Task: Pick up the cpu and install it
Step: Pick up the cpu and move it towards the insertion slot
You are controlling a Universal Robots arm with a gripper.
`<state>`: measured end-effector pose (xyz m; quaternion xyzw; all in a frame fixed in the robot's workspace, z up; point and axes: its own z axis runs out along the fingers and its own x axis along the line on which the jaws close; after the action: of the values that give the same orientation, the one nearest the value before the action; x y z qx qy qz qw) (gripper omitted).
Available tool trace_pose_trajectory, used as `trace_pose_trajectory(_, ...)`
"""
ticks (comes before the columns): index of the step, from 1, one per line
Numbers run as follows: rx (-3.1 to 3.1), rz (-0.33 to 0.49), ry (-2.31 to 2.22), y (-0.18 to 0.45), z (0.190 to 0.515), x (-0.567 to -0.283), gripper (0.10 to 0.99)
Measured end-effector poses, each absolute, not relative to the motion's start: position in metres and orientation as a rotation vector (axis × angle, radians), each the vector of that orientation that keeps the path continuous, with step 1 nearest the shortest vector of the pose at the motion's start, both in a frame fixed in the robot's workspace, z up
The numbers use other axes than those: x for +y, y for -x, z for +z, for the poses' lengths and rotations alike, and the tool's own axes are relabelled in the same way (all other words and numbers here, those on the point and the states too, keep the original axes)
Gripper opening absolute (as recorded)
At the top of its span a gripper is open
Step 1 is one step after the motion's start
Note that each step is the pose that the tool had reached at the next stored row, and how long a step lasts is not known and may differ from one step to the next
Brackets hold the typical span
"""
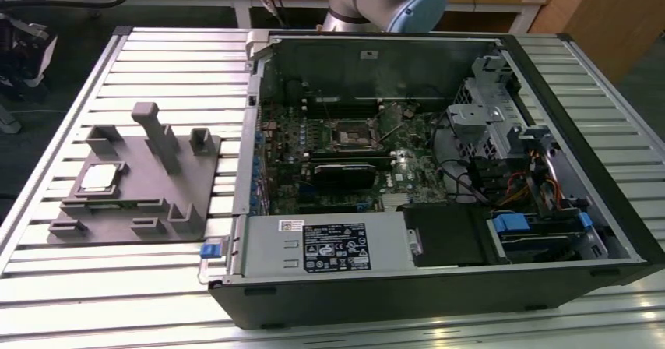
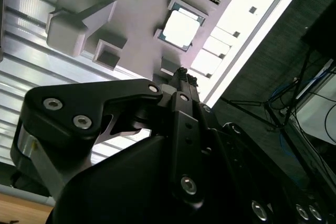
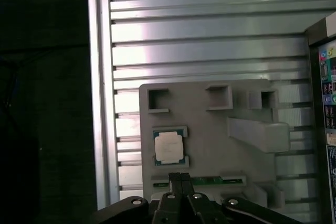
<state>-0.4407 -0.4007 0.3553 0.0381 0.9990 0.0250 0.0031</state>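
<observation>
Cpu: small flat silvery square cpu (image 1: 99, 179) sits in the grey plastic fixture (image 1: 156, 201), at the exterior view's left
Handling: I judge it light, stiff, fragile; grip opposite edges
Gripper: black gripper (image 3: 181, 178) pinched closed, empty, near the cpu

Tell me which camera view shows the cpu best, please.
The first wrist view: the cpu faces the camera, whole and unblocked. The second wrist view shows it slanted, with glare; the exterior view shows it distant on the grey fixture.
</observation>
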Motion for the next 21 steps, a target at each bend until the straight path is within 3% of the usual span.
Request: trace_pose_trajectory(21, 3.136, 0.080, -0.120, 0.441, 0.335, -0.402, 0.106)
